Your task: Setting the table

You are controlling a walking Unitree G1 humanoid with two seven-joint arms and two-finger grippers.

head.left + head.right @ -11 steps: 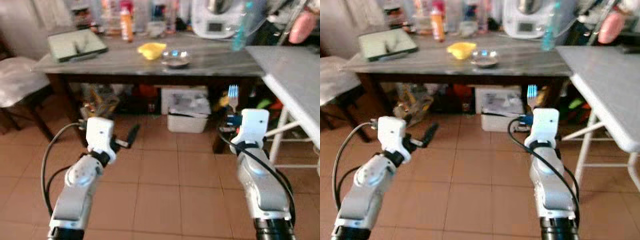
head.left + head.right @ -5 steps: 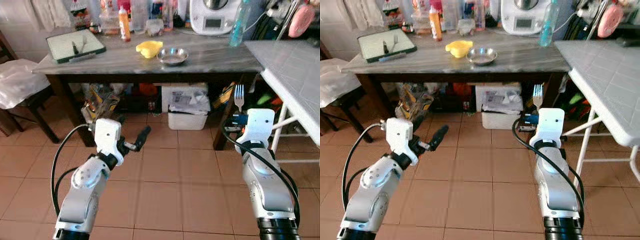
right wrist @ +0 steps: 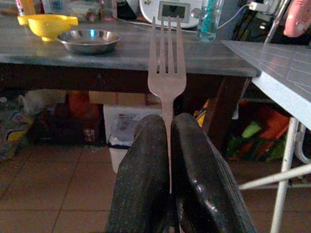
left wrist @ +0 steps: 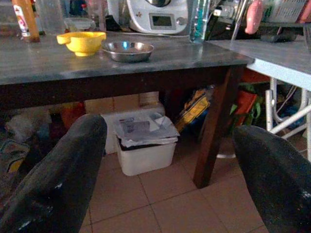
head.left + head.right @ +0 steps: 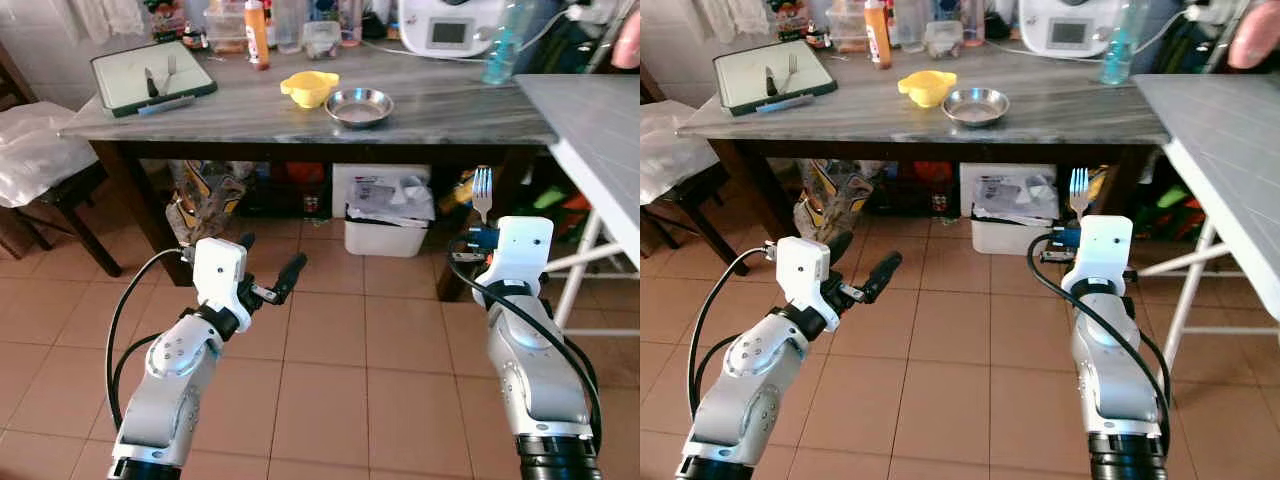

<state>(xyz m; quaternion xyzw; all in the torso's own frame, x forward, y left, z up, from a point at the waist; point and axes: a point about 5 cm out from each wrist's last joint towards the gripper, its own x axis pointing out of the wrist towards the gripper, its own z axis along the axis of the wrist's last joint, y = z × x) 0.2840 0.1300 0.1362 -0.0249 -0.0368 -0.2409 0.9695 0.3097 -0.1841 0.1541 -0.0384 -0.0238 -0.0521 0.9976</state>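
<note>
My right gripper (image 3: 170,121) is shut on the handle of a silver fork (image 3: 166,73). The fork stands upright, tines up, over the tiled floor in front of the dark table (image 5: 250,112). It also rises above my right wrist (image 5: 481,192). My left gripper (image 5: 270,258) is open and holds nothing, its fingers (image 4: 63,179) spread wide at about the same distance from the table. On the table's grey top stand a yellow bowl (image 5: 308,88) and a steel bowl (image 5: 359,104). A green tray (image 5: 150,72) with a knife and a fork lies at the far left.
A white folding table (image 5: 600,130) juts in on the right, its legs (image 5: 585,280) close to my right arm. A chair (image 5: 40,160) draped in white stands at the left. A white bin (image 5: 390,215) and bags sit under the dark table. Bottles and an appliance (image 5: 450,30) line the back.
The earliest pictures were blurred and the whole view has shifted slightly, so the camera moved. Both arms have moved slightly. The fork stays in my right gripper.
</note>
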